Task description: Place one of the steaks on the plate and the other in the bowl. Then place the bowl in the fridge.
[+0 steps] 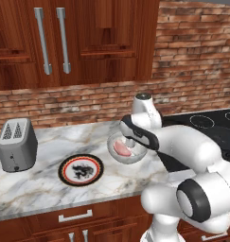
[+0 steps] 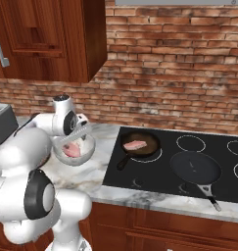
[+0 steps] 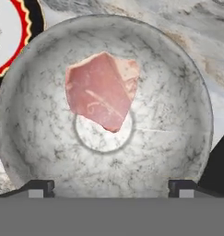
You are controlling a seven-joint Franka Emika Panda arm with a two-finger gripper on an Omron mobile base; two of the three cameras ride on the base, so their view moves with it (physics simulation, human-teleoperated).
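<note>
The fingers (image 3: 111, 188) stand wide apart above the bowl (image 3: 178, 138) and grip nothing; both dark tips rise at the near rim in the hand view. One steak (image 3: 102, 90) lies inside the bowl, resting on the sloping wall and reaching over the edge of the flat base ring. The bowl sits on the marble bench (image 1: 31, 184) just beside the black cooktop (image 2: 199, 162). The plate (image 1: 81, 169) lies flat on the bench near the bowl, on the side away from the cooktop, with its dragon motif bare. The second steak (image 2: 135, 145) lies in a black frying pan (image 2: 140, 144) on the cooktop's back-left burner; another frying pan (image 2: 195, 167) sits beside it. A grey toaster (image 1: 17, 144) stands further along the bench, beyond the plate
</note>
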